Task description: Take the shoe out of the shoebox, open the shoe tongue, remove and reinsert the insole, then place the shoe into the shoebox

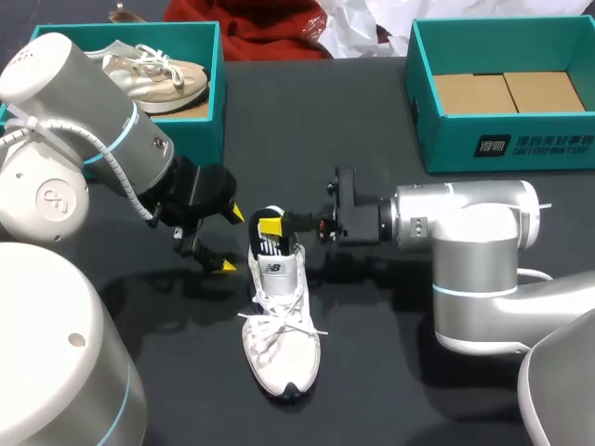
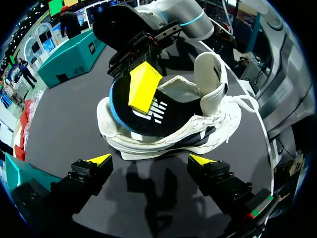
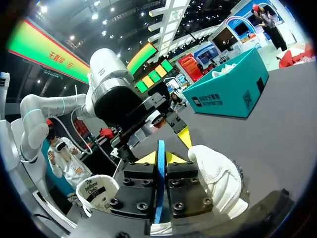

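Head view takes in part of the black desk (image 1: 390,372): a white lace-up sneaker (image 1: 282,325) lies on it outside both boxes. A teal shoebox (image 1: 219,102) holding a beige shoe (image 1: 158,74) sits well beyond its heel on the left arm's side, and a second teal shoebox (image 1: 502,139) on the other. The right wrist view shows the right jaws clamped flat on the blue edge of the dark insole (image 3: 160,173), which sticks up out of the sneaker's heel. Left wrist view shows the left jaws spread wide, holding nothing, just short of the sneaker's side, with its tongue (image 2: 210,69) standing upright.
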You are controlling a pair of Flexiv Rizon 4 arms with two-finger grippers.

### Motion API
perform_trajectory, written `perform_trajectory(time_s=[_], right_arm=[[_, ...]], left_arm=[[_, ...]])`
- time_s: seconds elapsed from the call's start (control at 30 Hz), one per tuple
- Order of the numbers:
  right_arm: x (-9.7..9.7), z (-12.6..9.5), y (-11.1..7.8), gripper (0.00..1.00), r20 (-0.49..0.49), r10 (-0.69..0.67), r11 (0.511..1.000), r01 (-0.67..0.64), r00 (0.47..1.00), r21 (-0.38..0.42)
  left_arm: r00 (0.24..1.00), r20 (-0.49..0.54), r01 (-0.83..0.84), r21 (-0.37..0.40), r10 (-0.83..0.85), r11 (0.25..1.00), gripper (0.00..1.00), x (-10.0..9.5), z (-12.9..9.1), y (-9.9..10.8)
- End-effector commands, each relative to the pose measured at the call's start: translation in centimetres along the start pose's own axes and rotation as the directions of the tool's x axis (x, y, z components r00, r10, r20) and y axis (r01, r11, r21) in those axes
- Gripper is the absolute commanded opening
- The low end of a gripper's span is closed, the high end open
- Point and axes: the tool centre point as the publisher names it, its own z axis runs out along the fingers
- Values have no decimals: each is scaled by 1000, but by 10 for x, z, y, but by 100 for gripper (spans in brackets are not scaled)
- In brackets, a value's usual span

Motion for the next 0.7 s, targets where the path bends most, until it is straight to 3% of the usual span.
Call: perform_trajectory(time_s=[0.03,0.7], right_arm=[[-5,3,-1,0,-7,12,1000,-12,1000,14],[5,-5,-43,0,19,138,990,-137,990,-39]], left_arm=[[1000,1,0,-1,0,1000,100,0,2,0],[1000,1,0,-1,0,1000,100,0,2,0]])
